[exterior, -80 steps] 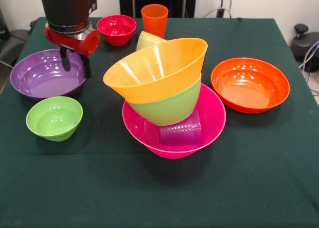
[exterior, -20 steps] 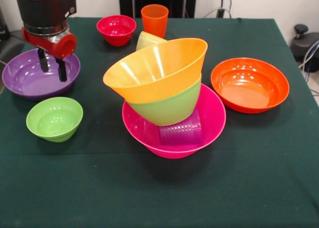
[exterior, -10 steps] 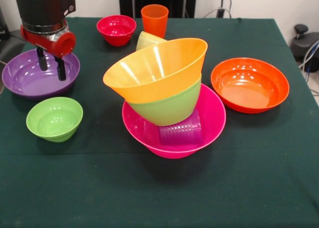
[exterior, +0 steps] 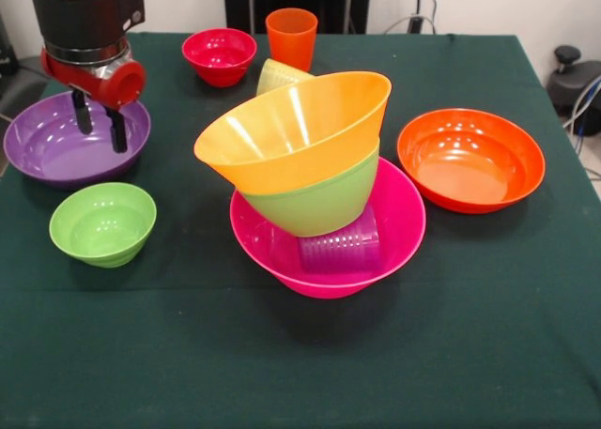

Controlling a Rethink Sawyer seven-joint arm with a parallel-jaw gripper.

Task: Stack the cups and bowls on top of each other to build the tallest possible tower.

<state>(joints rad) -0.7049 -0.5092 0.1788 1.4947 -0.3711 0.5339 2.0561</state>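
Cloth (exterior: 300, 363) of dark green covers the table, and its near part lies bare. Past that bare stretch stands the tower (exterior: 315, 180): a large pink bowl (exterior: 399, 232) as base, a purple cup (exterior: 340, 246) lying on its side inside it, a medium green bowl (exterior: 319, 204) resting on the cup, and a yellow-orange bowl (exterior: 291, 129) nested in the green one, the upper two tipped toward the left. To the left of the tower, apart from it, sits a small green bowl (exterior: 101, 222), upright. To the right, at middle depth, the orange-red bowl (exterior: 470, 161) sits alone. Farther back on the left the purple bowl (exterior: 56, 152) rests at the table's edge, and the gripper (exterior: 100, 125) hangs over its right side with its two dark fingers (exterior: 117, 130) spread apart and nothing between them; whether they straddle the rim or merely stand inside the bowl cannot be told. Behind the tower a yellow cup (exterior: 277, 74) shows only its top, and at the far edge stand a small red bowl (exterior: 219, 55) and an orange cup (exterior: 291, 37). The step in hand appears to be taking the purple bowl for the next storey. The next move probably calls for settling one finger on each side of the rim, closing, lifting clear, and carrying right to set the bowl into the tilted yellow-orange one gently, since the lean could let it slide.
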